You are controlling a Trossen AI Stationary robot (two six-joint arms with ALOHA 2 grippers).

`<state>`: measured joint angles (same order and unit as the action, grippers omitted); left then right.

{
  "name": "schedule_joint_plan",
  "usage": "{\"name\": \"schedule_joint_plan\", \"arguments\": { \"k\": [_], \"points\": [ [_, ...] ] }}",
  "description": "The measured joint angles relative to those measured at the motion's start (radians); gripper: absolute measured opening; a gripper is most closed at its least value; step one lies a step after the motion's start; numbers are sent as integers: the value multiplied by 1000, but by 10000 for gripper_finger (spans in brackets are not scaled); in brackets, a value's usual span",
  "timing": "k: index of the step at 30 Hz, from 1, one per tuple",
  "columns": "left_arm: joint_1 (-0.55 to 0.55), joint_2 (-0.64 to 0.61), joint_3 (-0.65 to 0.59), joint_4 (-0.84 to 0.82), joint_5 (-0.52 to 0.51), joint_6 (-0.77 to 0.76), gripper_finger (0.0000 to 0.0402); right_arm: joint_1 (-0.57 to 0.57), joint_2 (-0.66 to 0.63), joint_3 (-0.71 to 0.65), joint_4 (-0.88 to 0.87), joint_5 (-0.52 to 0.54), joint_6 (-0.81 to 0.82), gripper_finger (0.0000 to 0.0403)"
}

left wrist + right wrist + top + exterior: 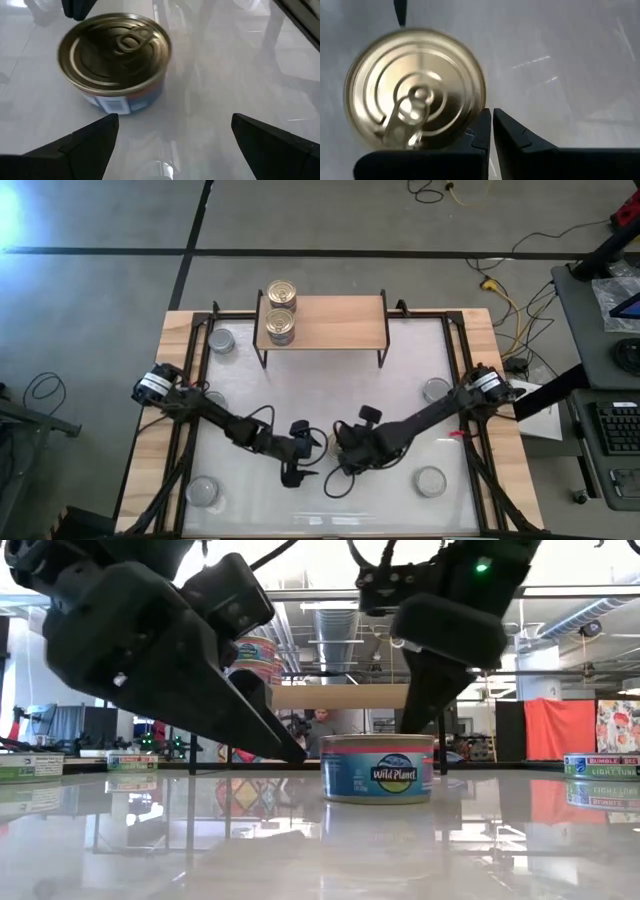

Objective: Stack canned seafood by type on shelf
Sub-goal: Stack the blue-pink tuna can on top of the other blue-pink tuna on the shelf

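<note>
Above the table, high view: left gripper (297,463) spread wide and right gripper (340,460) pinched shut flank 1 gold-lidded tin (318,444); 2 stacks of gold tins (281,310) sit on the shelf (335,322).
Low view: tin (377,768) stands on the table (320,840), held by neither.
Left wrist view: tin (115,61) lies ahead of the wide fingers (80,145), untouched.
Right wrist view: shut fingertips (485,127) just beside the tin's rim (415,90).
Risk: closed right fingers could nudge the tin away from the left's grasp.
Hidden: arms cover most of the tin from above; silver tins' labels unreadable.
</note>
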<state>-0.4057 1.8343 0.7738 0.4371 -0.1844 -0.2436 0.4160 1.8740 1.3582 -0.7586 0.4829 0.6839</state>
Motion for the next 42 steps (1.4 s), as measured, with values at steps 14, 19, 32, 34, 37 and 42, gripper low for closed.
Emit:
{"name": "schedule_joint_plan", "arguments": {
  "k": [14,19,32,34,37,42],
  "points": [
    [42,71,55,-4,-41,-104,397,1,0,-1,-48,-168,-40,13],
    [49,121,112,-27,-44,-109,399,0,0,-2,-15,-182,-41,13],
    [58,171,163,-18,-56,-80,399,-2,0,-11,66,-203,-117,13],
    [58,171,163,-16,-56,-79,399,-5,0,-17,75,-202,-122,13],
    [58,172,161,-8,-56,-60,398,-7,0,-31,107,-202,-133,13],
    [61,172,159,5,-53,-38,397,-10,0,-39,126,-198,-150,13]
  ]
}}
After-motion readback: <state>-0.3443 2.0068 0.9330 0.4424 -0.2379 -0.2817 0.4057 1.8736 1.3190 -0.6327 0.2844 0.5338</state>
